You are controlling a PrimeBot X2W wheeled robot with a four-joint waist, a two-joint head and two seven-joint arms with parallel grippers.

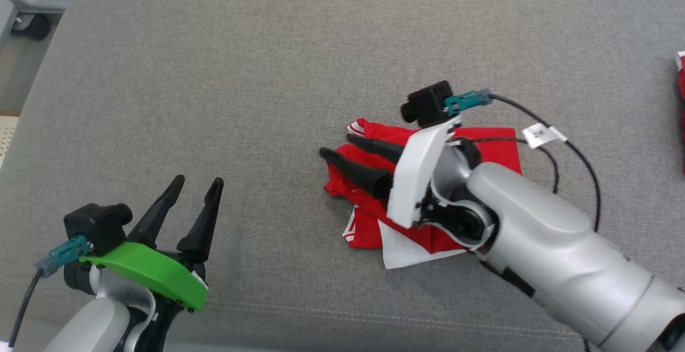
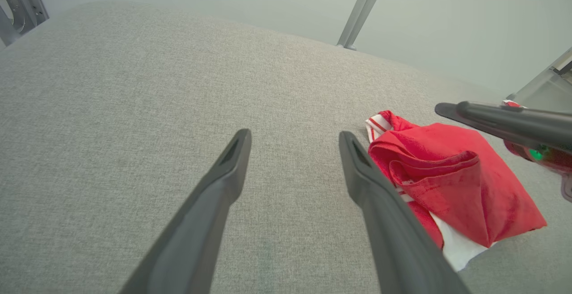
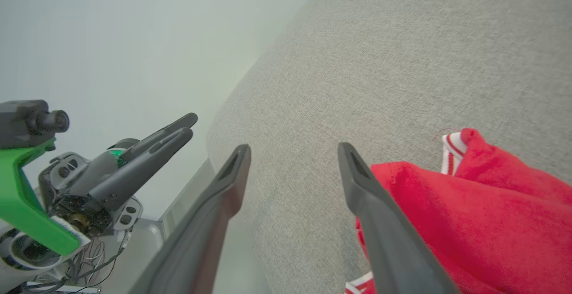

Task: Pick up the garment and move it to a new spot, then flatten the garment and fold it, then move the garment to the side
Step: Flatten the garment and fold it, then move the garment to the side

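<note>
The garment (image 1: pixel 369 226), a crumpled red heap with white trim, is seen lying right of centre on the grey worktop (image 1: pixel 299 47). It lies directly beneath the right gripper (image 1: pixel 335 145), whose fingers are spread wide with nothing between them and reach just past the heap's left edge. The left gripper (image 1: pixel 198 180), likewise wide and empty, is held well apart to the left, so the right arm is judged the nearer; no clear long axis can be made out in the bunched cloth.
</note>
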